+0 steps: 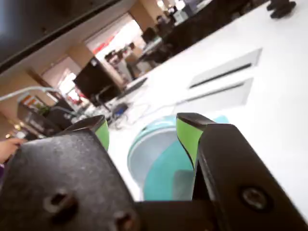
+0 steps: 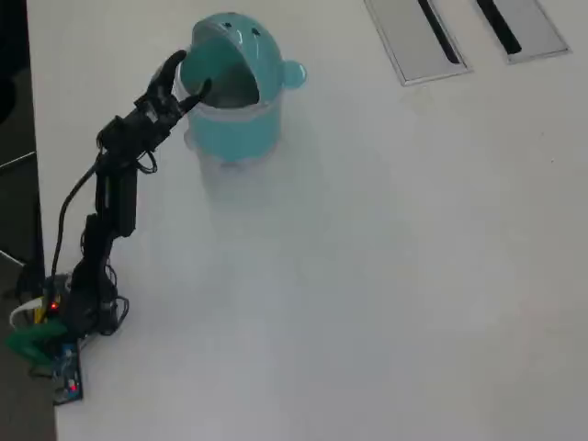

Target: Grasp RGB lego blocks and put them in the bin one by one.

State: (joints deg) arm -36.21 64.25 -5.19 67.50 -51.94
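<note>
Black claw (image 2: 188,78) with lime-green pads (image 1: 188,134) closed on the left rim of the round light-teal plastic bin (image 2: 241,129) in the overhead view. In the wrist view, claw (image 1: 142,130) seen from behind, both green-lined fingers framing the bin's (image 1: 166,168) open mouth and pale grey inside. Domed swing lid (image 2: 234,41) of the bin tilted toward the far side in the overhead view, with 2 dark dot eyes (image 2: 246,35) on top and a small round knob (image 2: 293,73) sticking out on the right. Bin upright on the white bench (image 2: 386,276), in the far-left part of the overhead view. Black jointed arm (image 2: 115,197) reaching from its base (image 2: 69,308) at the near-left edge of the bench up toward the bin, red light glowing at the base. 2 flat grey slotted panels (image 2: 464,37) set into the bench at the far right, well apart from the bin. No small cubes visible on the bench; contents of the bin impossible to make out in either view.
</note>
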